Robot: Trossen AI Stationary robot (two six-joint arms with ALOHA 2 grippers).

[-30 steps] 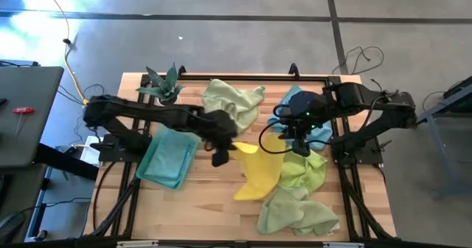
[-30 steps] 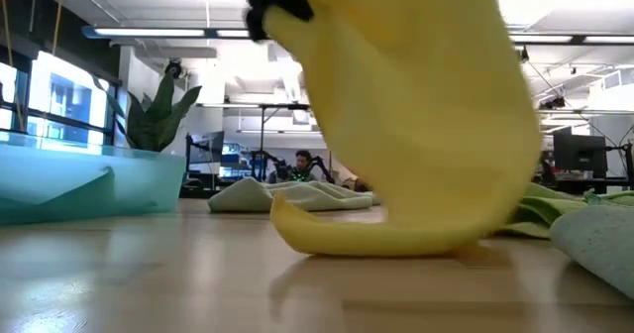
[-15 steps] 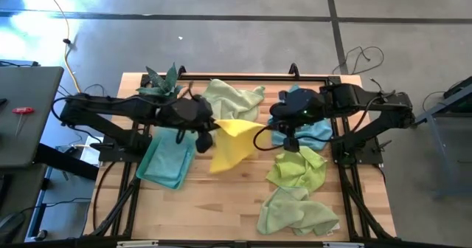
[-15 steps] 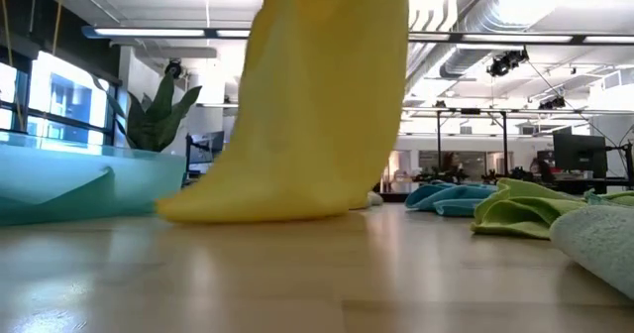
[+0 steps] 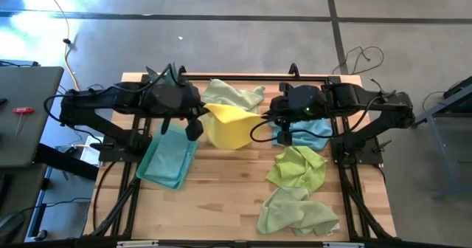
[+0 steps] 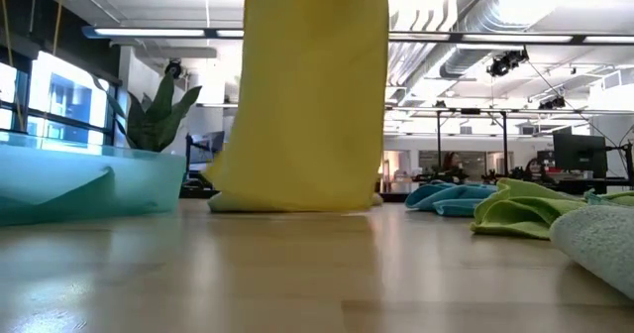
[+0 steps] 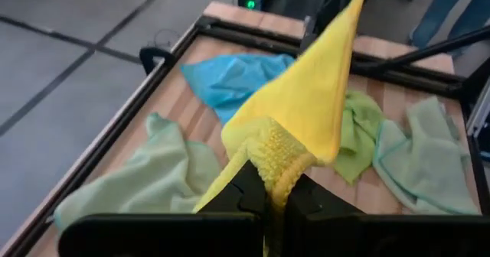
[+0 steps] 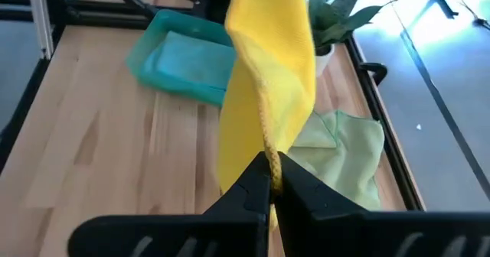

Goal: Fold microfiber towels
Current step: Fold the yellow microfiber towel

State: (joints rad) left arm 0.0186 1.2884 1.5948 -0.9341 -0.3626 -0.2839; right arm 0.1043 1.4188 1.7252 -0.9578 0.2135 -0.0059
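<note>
The bright yellow towel (image 5: 232, 126) hangs between my two grippers over the table's far middle. Its lower edge (image 6: 297, 202) hangs just above the table. My left gripper (image 5: 200, 116) is shut on the towel's left top corner, and my right gripper (image 5: 267, 121) is shut on its right top corner. A teal towel (image 5: 171, 156) lies folded at the left. A pale green towel (image 5: 234, 97) lies crumpled behind the yellow one. My left gripper pinches a bunched corner of the yellow towel (image 7: 277, 159) between its two fingers, with several layers gathered. The top edge runs from there up to the other gripper and the rest hangs below. My right gripper pinches the opposite top corner (image 8: 268, 146) between its two fingers at a folded edge. The towel hangs below it, lower edge just above the table.
A sky blue towel (image 5: 311, 133) lies at the far right, a lime green one (image 5: 299, 167) nearer, and a pale green one (image 5: 295, 212) by the near edge. A potted plant (image 5: 166, 82) stands at the far left corner. Bare wood lies at the near middle.
Both grippers have risen and gone toward the table's far edge and left, keeping hold of the yellow towel. The towel hung with its lower part on the table's middle. It has been drawn up and back and now hangs spread between them.
</note>
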